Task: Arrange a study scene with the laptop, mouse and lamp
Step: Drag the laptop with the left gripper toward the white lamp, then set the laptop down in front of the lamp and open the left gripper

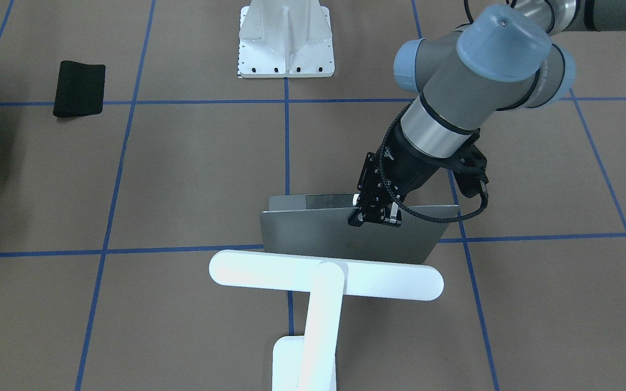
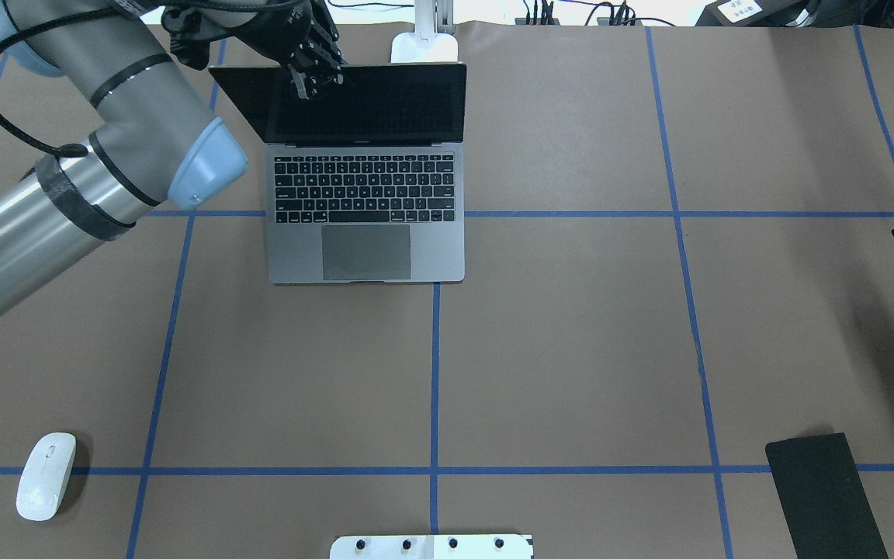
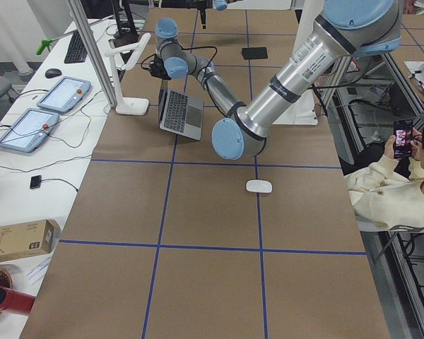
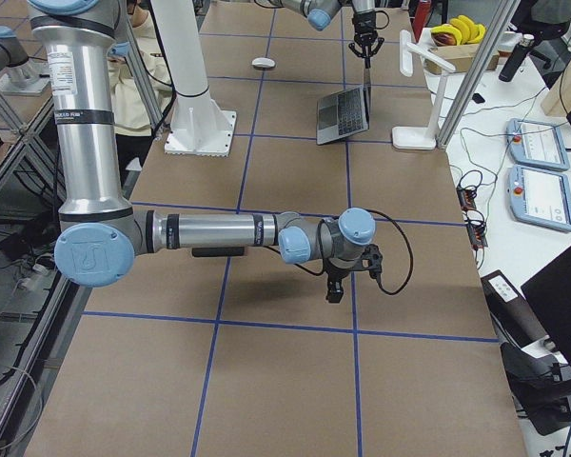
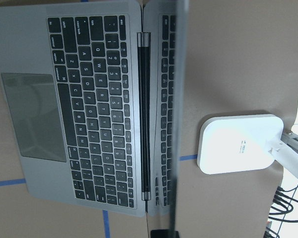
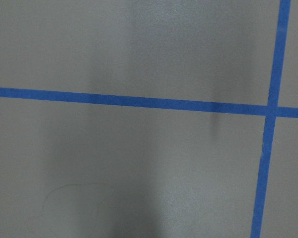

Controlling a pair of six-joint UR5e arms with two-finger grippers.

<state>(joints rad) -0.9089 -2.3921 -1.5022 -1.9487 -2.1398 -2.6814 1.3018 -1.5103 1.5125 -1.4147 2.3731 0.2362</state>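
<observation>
At the far side of the table (image 2: 571,349), the laptop (image 2: 365,248) stood open with the lamp (image 1: 326,279) just behind it; the mouse (image 2: 46,475) lay well apart at the near left corner, apparently left to bring over. The left tool (image 1: 375,220) was closed on the lid's top edge. The right tool (image 4: 335,286) hung over the table far from them, open.

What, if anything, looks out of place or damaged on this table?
Nothing is spilled or damaged. The laptop stands open in front of the lamp, the left fingers on its lid's top edge. The mouse and the black pad look stray: the mouse lies alone on the robot's near left, far from the laptop.
</observation>
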